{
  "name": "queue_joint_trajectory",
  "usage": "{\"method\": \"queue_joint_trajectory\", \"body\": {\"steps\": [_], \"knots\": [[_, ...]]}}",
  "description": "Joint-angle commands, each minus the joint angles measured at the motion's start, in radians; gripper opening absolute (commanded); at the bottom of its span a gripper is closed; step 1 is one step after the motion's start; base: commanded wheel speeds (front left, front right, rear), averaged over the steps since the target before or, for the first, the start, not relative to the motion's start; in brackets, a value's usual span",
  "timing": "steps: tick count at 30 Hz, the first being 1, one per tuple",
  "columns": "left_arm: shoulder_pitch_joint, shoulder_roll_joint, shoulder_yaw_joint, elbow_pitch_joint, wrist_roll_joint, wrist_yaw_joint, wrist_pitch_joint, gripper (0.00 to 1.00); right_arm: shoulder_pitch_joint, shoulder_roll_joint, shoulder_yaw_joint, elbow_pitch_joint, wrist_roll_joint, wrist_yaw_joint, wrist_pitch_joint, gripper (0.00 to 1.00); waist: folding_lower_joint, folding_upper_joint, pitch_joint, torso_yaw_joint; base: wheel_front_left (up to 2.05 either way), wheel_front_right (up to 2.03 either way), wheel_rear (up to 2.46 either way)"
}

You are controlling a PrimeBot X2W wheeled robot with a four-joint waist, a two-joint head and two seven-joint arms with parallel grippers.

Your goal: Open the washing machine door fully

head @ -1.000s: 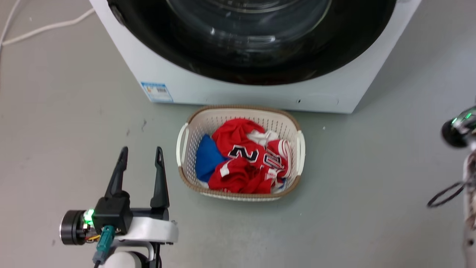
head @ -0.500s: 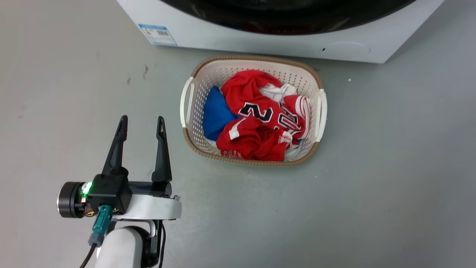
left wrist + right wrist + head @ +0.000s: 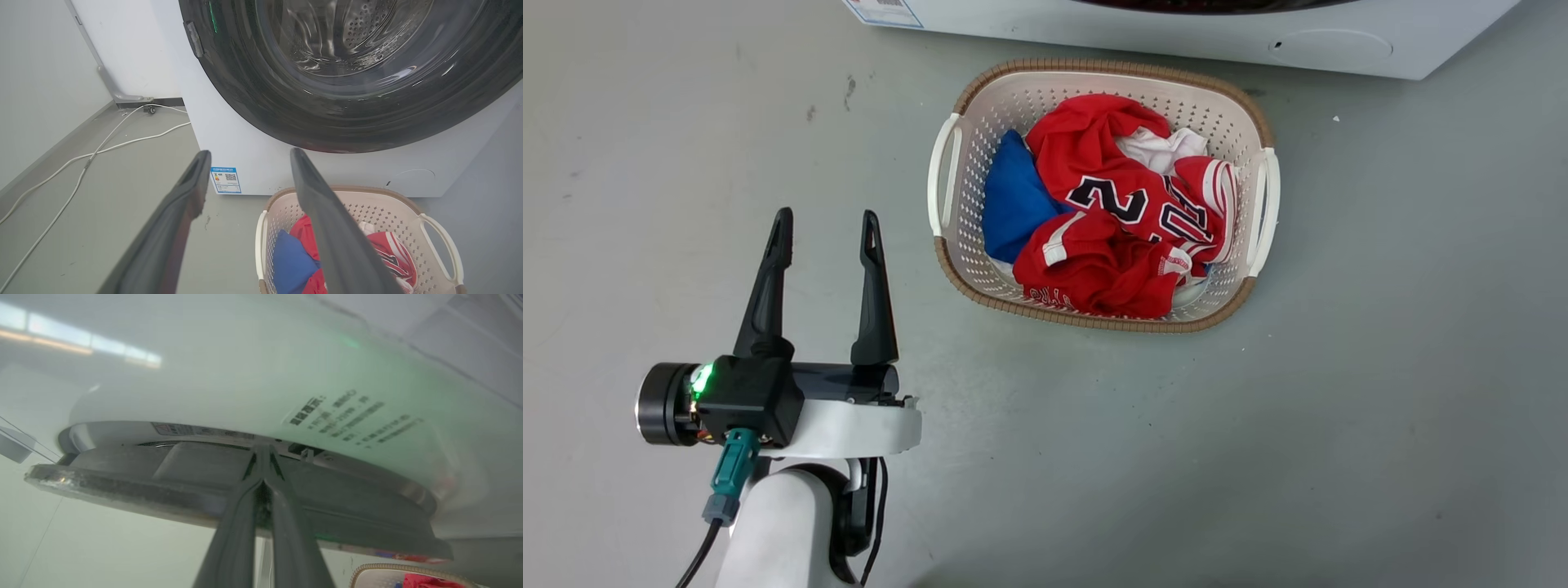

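The white washing machine [image 3: 449, 163] stands ahead in the left wrist view, its glossy black washing machine door [image 3: 253, 90] lying close against the front, clear glass bowl [image 3: 347, 36] in the middle. My left gripper [image 3: 249, 153] is open and empty, low before the machine's left corner. The head view has that left gripper [image 3: 827, 216] over bare floor left of the basket, and a strip of the washing machine [image 3: 1176, 24] along the top. In the right wrist view my right gripper [image 3: 263, 451] is shut, tips at the seam between the door's rim [image 3: 122, 473], seen edge-on, and the washing machine's front [image 3: 245, 375].
A white laundry basket [image 3: 1094, 318] with a red jersey [image 3: 1111, 204] and blue cloth [image 3: 1013, 204] sits on the floor right in front of the machine. White cables [image 3: 81, 159] run along the floor to the machine's left, by a wall [image 3: 41, 61].
The head camera has tilted down: machine and basket slid up the picture, and the door and right arm left it. My left gripper stays open in the same pose.
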Motion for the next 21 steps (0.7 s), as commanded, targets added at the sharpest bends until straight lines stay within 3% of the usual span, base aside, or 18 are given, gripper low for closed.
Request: {"method": "queue_joint_trajectory", "body": {"steps": [1, 14, 21], "knots": [[-0.012, -0.001, 0.0, -0.004, 0.003, 0.003, -0.002, 1.0, -0.025, -0.012, 0.015, 0.011, -0.01, 0.0, 0.019, 0.0, -0.0002, 0.0, 0.008, 0.002, 0.0, 0.0, 0.0], [0.007, -0.001, -0.017, 0.022, -0.011, 0.016, -0.002, 1.0, 0.044, -0.01, 0.118, -0.001, -0.059, 0.001, 0.149, 0.0, -0.0002, 0.0, -0.046, 0.003, 0.0, 0.0, 0.0], [0.04, -0.001, -0.005, 0.028, 0.002, 0.008, -0.002, 1.0, 0.146, 0.042, 0.144, -0.051, -0.043, 0.003, 0.157, 0.0, -0.0002, 0.0, -0.122, -0.025, 0.0, 0.0, 0.0]]}}
